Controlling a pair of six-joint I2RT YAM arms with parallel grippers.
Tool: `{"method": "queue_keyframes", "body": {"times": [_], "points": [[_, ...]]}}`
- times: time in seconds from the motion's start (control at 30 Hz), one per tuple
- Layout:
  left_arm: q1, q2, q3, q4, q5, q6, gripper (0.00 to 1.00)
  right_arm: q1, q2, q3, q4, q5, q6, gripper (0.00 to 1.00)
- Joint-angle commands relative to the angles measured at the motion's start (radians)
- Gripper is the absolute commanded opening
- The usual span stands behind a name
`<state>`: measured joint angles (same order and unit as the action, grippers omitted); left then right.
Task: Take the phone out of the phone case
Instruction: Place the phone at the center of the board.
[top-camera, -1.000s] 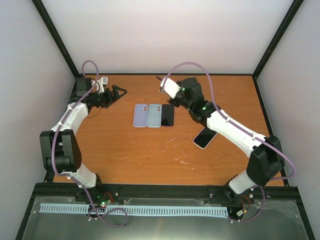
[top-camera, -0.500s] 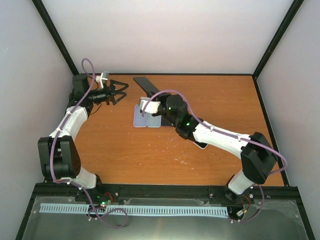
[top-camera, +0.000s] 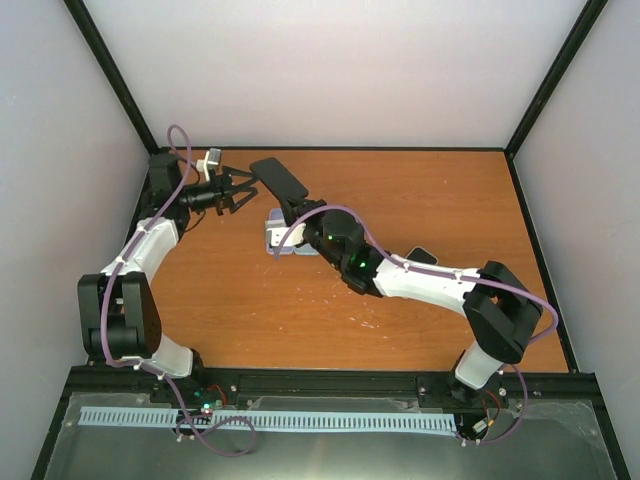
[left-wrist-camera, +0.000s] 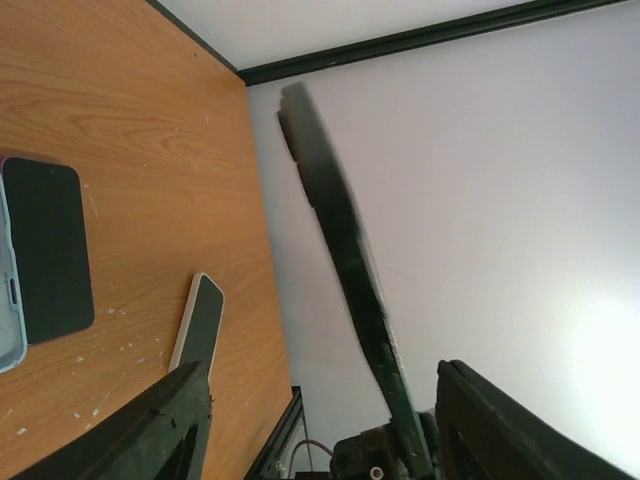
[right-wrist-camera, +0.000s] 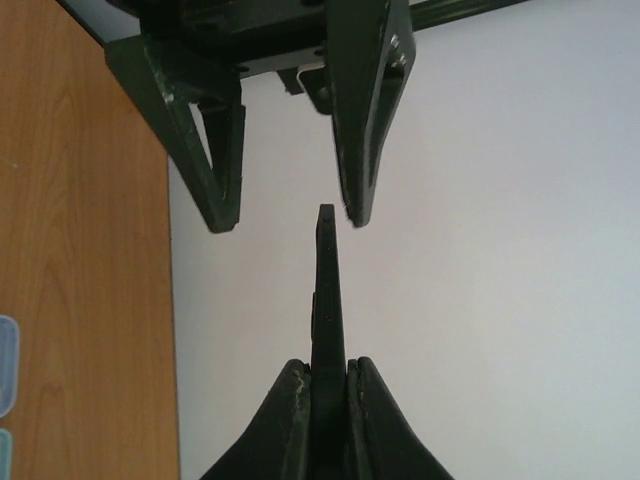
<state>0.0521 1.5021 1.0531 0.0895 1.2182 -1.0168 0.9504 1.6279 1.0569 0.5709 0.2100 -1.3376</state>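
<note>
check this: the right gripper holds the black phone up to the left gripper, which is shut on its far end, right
No: the left gripper is open, not shut on the black phone; the right wrist view shows this. The right gripper does hold it up.

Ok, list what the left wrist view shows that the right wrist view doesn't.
Only the left wrist view: a dark phone and a white-edged phone lying flat on the table.
Both wrist views: the right end effector shut on the thin black slab, whose tip sits near the gap of the left end effector.
Both: that slab edge-on, the open left fingers, the wooden tabletop and the pale wall.
</note>
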Motion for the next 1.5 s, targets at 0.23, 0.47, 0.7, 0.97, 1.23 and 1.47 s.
{"method": "queue_keyframes", "body": {"times": [0.23,0.47,0.7,0.97,1.23,1.47], "points": [[-0.022,-0.006,-0.022,0.082,0.0,-0.094,0.5,0.051,0.037,-0.037,0.225,0.016,-0.161,0.03],[-0.025,0.009,-0.04,0.094,-0.012,-0.126,0.36,0.073,0.069,-0.039,0.28,0.025,-0.207,0.05],[-0.024,0.017,-0.059,0.131,-0.006,-0.17,0.18,0.082,0.077,-0.056,0.311,0.039,-0.23,0.11],[-0.013,0.027,-0.041,0.148,-0.01,-0.151,0.06,0.083,0.054,-0.113,0.297,0.07,-0.22,0.41],[0.015,0.034,0.046,0.027,-0.019,0.059,0.01,0.07,-0.051,-0.149,-0.016,0.089,0.02,0.71],[0.017,0.033,0.071,-0.066,-0.039,0.215,0.01,-0.012,-0.119,-0.026,-0.395,-0.016,0.278,0.84]]}}
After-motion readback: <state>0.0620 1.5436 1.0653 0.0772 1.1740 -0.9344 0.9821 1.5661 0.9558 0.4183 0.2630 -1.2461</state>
